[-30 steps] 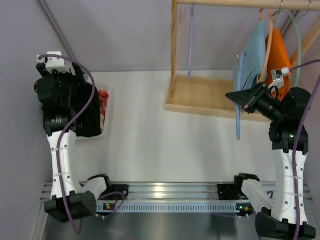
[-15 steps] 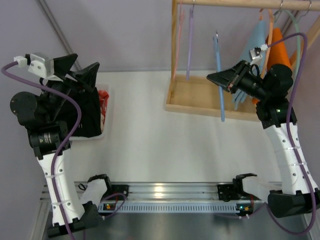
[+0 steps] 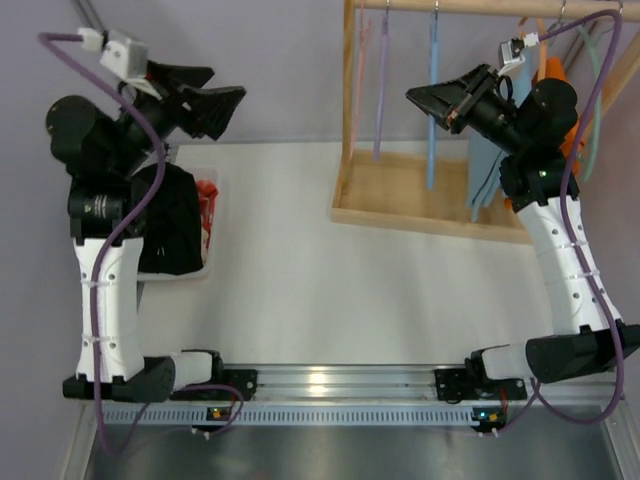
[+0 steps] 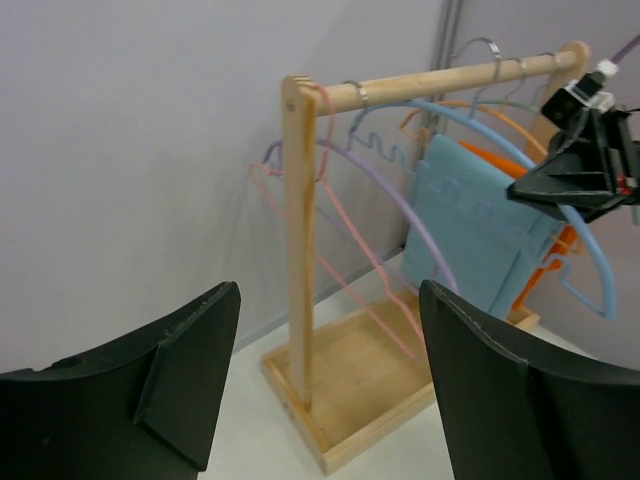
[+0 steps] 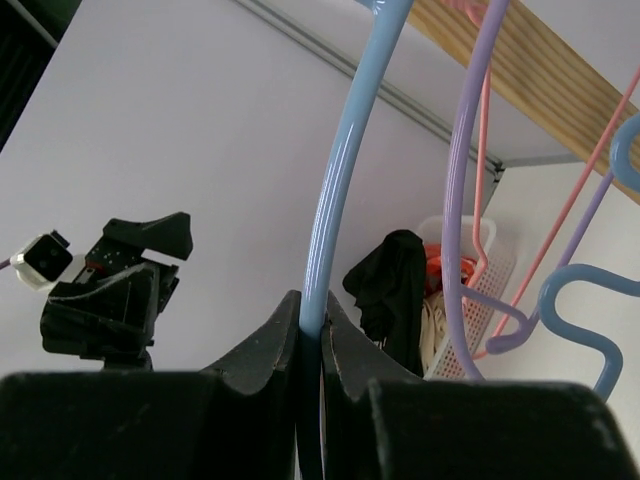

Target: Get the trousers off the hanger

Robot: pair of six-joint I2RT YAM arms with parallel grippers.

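The trousers (image 3: 172, 225) are off the hanger (image 3: 431, 160). They lie as a dark heap draped over the white basket (image 5: 487, 262) at the left edge of the table, toward the far-left corner, with something red showing beside them in the basket. The hanger is bare and sits well apart from them at the far-right corner, held upright among the others on the wooden rack (image 3: 400, 195), just beside a purple hanger (image 3: 381, 90). A light blue cloth (image 4: 480, 230) hangs further right. So I judge the removal itself done, and the step in hand is parking the empty hanger on the rail (image 3: 480, 7). To do that well I would make sure the metal hook is fully over the rail before letting go. I cannot tell from these views whether it is seated, so I would lower gently. I would release only once the hanger's weight is taken by the rail, then back straight out without snagging the neighbouring hangers. The right gripper (image 5: 311, 325) is pinched tight on the hanger's thin blue arm, with its 2 fingers pressed against the plastic on either side. The left gripper (image 3: 229, 82) is raised above the basket with its fingers spread wide. It holds nothing and touches nothing.
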